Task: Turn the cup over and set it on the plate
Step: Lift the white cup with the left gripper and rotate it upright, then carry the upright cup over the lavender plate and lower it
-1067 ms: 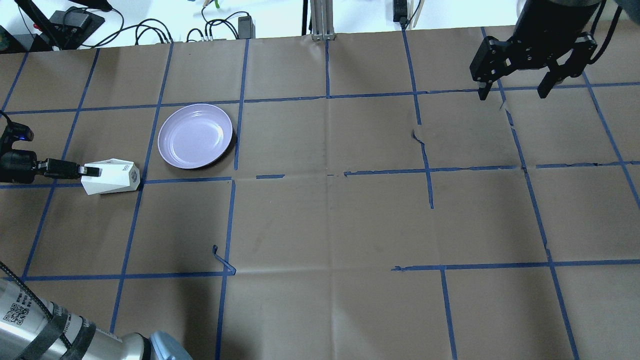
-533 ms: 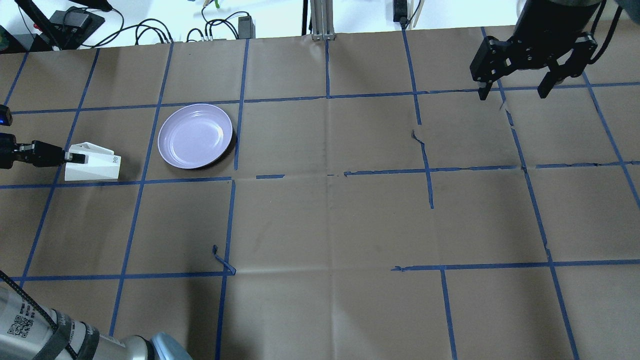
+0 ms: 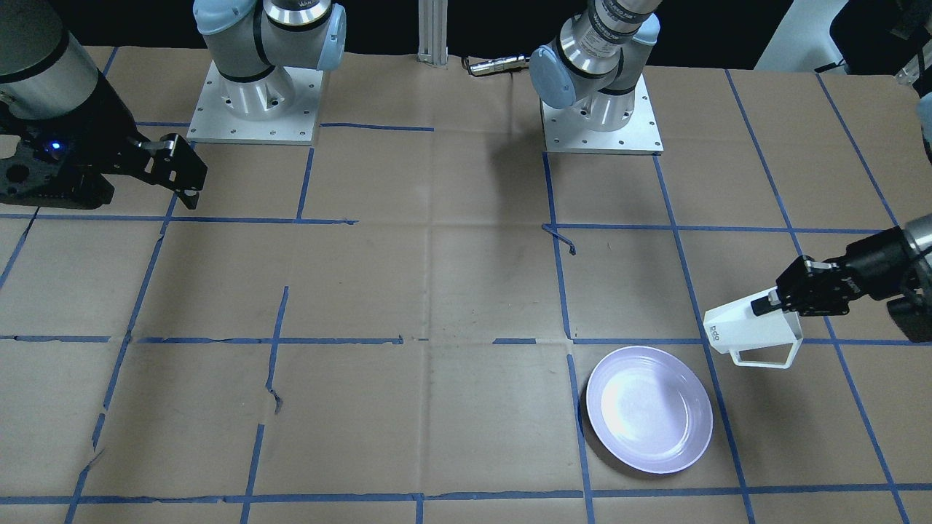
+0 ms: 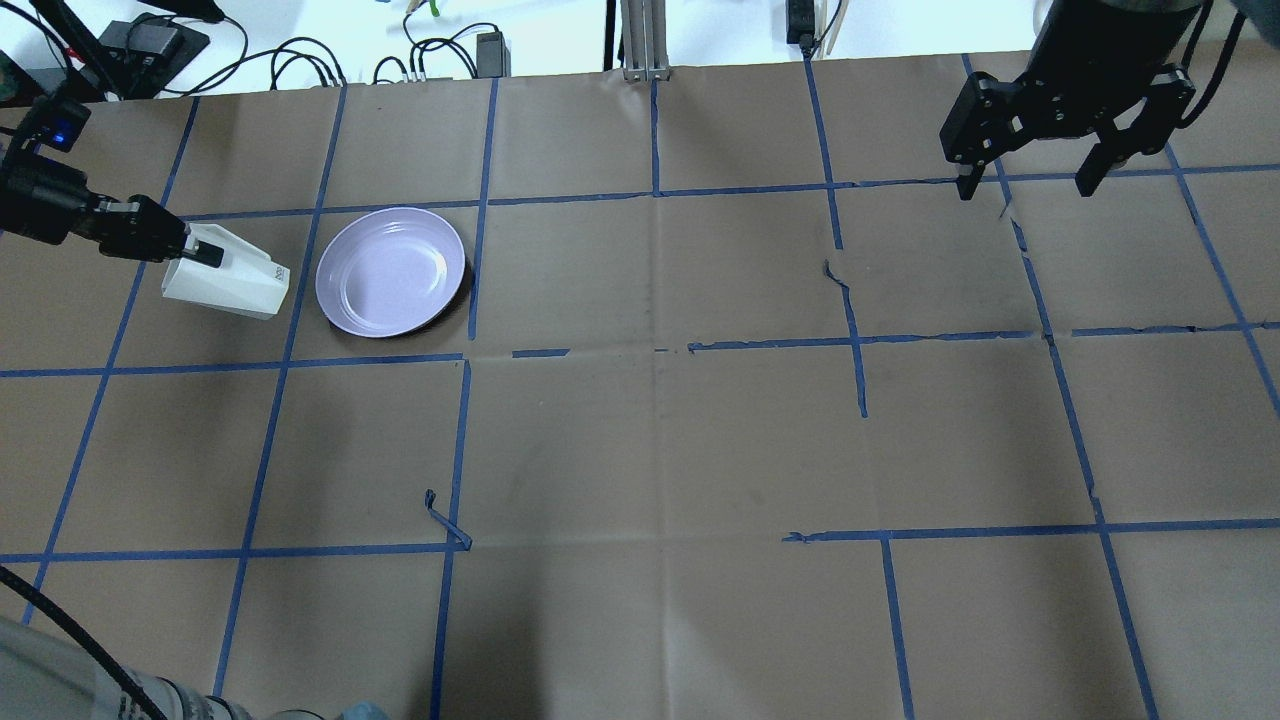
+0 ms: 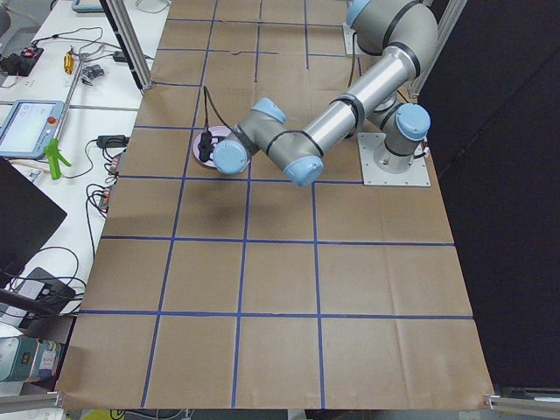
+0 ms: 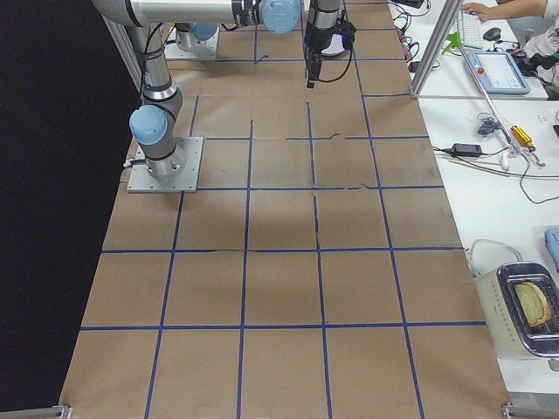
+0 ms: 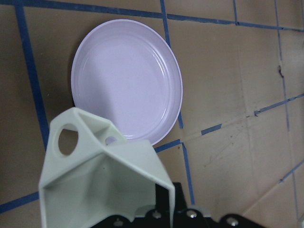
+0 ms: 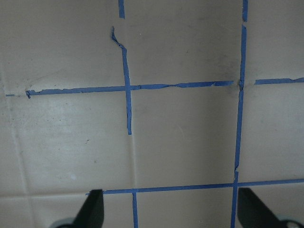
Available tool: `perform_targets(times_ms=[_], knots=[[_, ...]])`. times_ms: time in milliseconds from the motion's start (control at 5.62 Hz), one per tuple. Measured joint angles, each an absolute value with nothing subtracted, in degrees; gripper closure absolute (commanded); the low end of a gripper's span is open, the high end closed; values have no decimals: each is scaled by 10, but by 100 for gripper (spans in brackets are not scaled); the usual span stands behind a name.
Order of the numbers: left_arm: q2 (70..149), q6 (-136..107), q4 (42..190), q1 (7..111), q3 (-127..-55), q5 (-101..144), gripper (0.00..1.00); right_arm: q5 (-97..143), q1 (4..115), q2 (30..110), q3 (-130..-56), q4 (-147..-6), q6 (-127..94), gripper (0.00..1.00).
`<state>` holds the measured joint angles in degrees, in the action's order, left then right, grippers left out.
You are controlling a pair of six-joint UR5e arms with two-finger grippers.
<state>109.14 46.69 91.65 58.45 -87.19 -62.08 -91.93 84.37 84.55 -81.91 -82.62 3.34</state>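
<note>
The white faceted cup (image 4: 228,283) lies on its side in the air, held at its rim by my left gripper (image 4: 204,253), which is shut on it. Its lettered base points toward the lavender plate (image 4: 390,272), just left of the plate's rim. In the front-facing view the cup (image 3: 748,330) hangs above and right of the plate (image 3: 649,409), handle toward the camera, with my left gripper (image 3: 764,306) to the right of it. The left wrist view shows the cup (image 7: 102,185) close up, with the plate (image 7: 126,78) beyond it. My right gripper (image 4: 1025,185) is open and empty at the far right.
Brown paper with blue tape grid lines covers the table (image 4: 660,440). Cables and power bricks (image 4: 300,60) lie beyond the far edge. Both arm bases (image 3: 251,102) stand at the robot's side. The right wrist view shows the right gripper (image 8: 173,211) over only paper and tape.
My left gripper has carried the cup away from the robot and to the right, closer to the plate, and turned it. The right arm has not moved.
</note>
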Motion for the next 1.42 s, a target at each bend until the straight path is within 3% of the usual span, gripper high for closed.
perform_targets(times_ms=[533, 1067, 1244, 1422], knots=[[1110, 319, 694, 780, -882, -816, 100, -919, 844, 846, -819, -826, 33, 0], [1139, 313, 593, 843, -930, -911, 99, -919, 844, 846, -819, -826, 33, 0], [1146, 314, 568, 843, -949, -913, 89, -919, 844, 846, -819, -826, 33, 0], [1152, 314, 560, 843, -956, -915, 2, -919, 844, 846, -819, -826, 33, 0]])
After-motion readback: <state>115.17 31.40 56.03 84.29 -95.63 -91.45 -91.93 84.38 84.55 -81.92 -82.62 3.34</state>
